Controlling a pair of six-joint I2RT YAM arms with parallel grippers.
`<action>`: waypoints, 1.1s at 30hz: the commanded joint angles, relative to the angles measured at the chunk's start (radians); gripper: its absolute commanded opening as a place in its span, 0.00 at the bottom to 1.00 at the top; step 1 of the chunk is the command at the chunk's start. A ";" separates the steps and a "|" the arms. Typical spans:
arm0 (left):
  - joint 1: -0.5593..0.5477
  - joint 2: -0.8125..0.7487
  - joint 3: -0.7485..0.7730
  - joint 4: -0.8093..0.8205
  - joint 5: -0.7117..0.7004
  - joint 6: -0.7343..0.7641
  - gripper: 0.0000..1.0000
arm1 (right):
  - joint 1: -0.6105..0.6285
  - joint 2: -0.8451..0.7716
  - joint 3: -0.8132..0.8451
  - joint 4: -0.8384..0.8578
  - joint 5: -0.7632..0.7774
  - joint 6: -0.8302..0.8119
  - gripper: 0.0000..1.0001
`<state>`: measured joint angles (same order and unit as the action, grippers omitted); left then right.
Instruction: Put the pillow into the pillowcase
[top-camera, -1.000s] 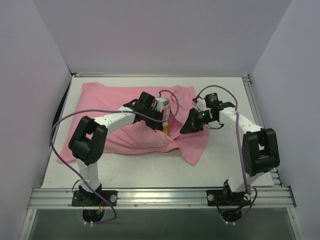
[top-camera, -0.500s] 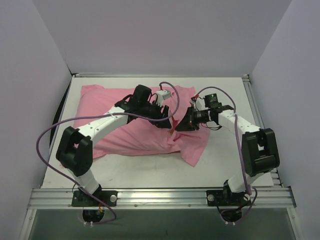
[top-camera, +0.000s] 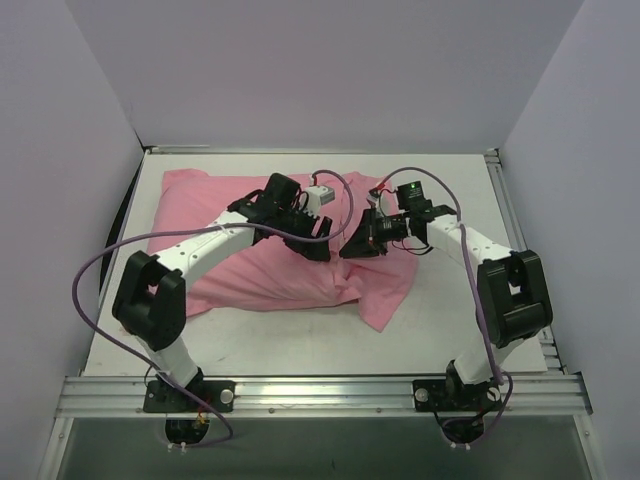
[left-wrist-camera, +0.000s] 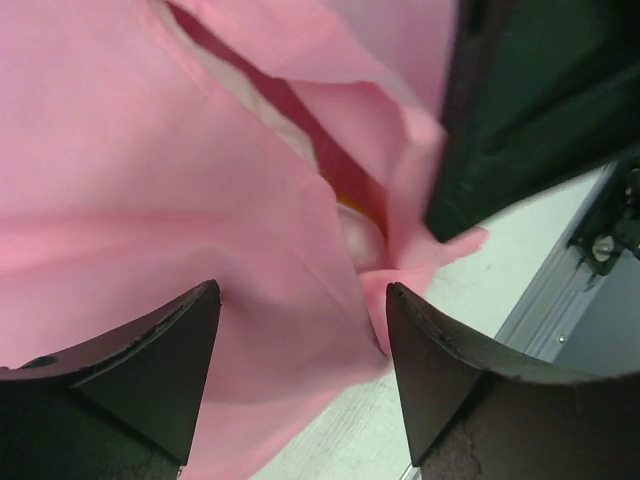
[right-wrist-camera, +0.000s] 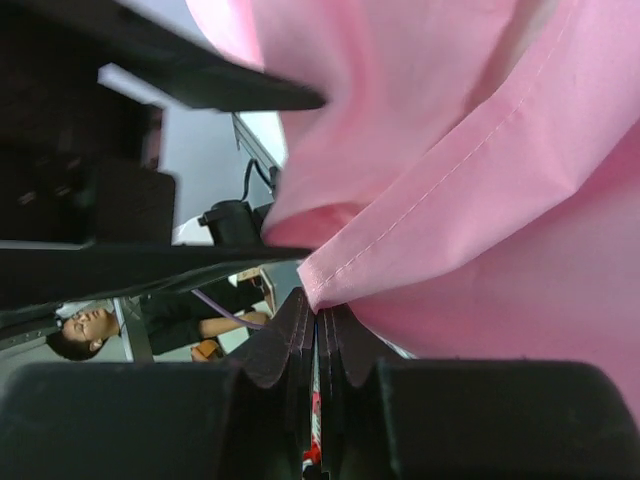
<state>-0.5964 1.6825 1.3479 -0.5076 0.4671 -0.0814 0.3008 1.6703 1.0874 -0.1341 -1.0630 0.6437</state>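
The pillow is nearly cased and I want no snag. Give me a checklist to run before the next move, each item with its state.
1. Right pincer grip on the large pink cloth pillowcase: ok, shut on its stitched hem.
2. Left pincer free: ok, open above the cloth, gripping nothing.
3. Plump white pillow with yellow trim fully inside: not ok, a corner shows at the opening.
4. Opening wide enough for a push: cannot tell, it looks like a narrow slit.
5. Clearance between the two pincers: cannot tell, they sit very close in the top view.
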 joint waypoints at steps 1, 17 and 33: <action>-0.008 0.058 0.057 -0.011 -0.025 0.011 0.75 | 0.014 -0.010 0.039 0.004 -0.057 0.010 0.00; 0.103 -0.084 -0.007 0.380 0.383 -0.267 0.00 | 0.118 0.226 0.149 0.109 0.037 0.003 0.00; -0.054 0.162 0.077 0.328 0.236 -0.128 0.00 | -0.202 -0.141 0.057 -0.603 0.129 -0.517 0.65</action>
<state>-0.5926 1.7828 1.3457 -0.1814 0.7540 -0.2821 0.2047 1.5932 1.1221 -0.3954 -1.0012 0.3599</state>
